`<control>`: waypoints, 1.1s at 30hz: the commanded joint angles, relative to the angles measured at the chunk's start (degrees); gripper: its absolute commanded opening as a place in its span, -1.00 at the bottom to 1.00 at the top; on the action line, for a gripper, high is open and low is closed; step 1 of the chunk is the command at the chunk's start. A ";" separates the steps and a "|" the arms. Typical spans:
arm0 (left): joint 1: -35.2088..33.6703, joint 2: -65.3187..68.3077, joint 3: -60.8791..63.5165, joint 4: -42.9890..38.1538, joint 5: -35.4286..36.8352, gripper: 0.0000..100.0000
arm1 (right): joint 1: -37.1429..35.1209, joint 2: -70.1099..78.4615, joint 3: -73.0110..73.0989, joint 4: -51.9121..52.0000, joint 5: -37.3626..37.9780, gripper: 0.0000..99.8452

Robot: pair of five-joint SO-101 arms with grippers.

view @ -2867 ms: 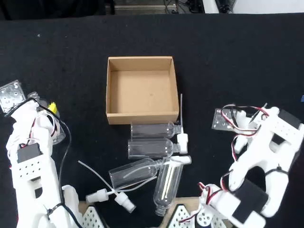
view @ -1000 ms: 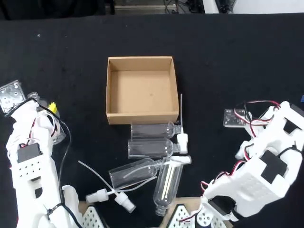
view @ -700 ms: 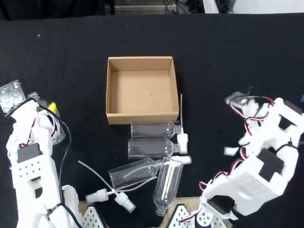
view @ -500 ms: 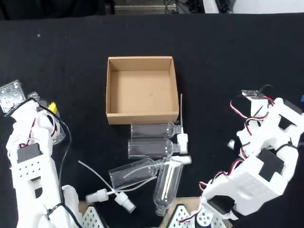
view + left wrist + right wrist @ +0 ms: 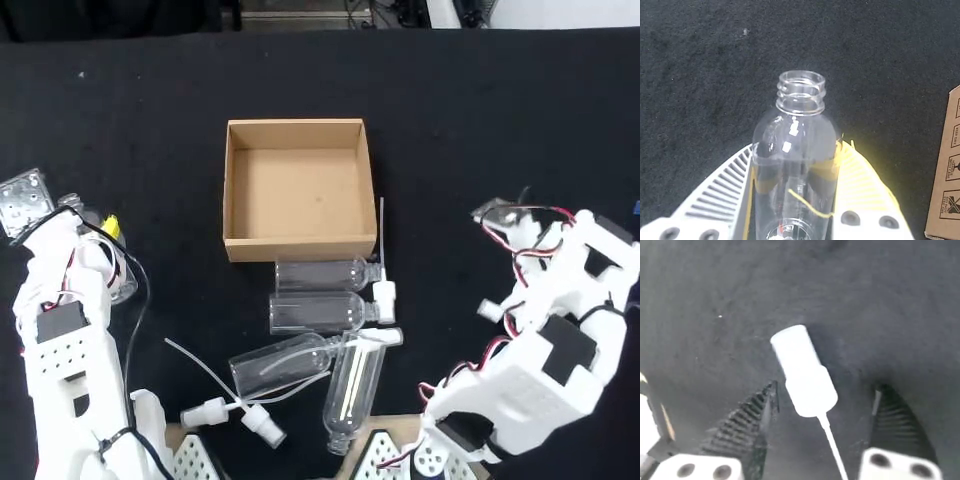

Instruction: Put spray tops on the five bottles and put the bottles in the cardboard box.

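My left gripper (image 5: 795,170) is shut on a clear bottle (image 5: 796,150) with a bare, topless neck; in the high view this bottle (image 5: 120,282) sits at the far left with the left arm. My right gripper (image 5: 825,390) stands open over the black mat at the right. A white spray top (image 5: 805,372) with its thin tube lies between the black fingers (image 5: 752,422), touching neither. The cardboard box (image 5: 300,245) is empty. Several capless bottles (image 5: 320,274) lie just in front of it, with loose spray tops (image 5: 383,295) beside them.
Two more spray tops (image 5: 262,425) with long tubes lie near the front edge, left of the bottle pile. The right arm (image 5: 560,340) folds over the table's right side. Bare black mat lies between the box and each arm.
The right arm has swung and turned its wrist over the right side of the mat, and a spray top now lies between its fingers. The left arm, bottles and box have not moved.
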 commanded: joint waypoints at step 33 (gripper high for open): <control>0.66 -2.29 -0.31 -1.32 0.35 -0.94 | -0.44 -4.26 1.27 -6.68 -26.64 -0.44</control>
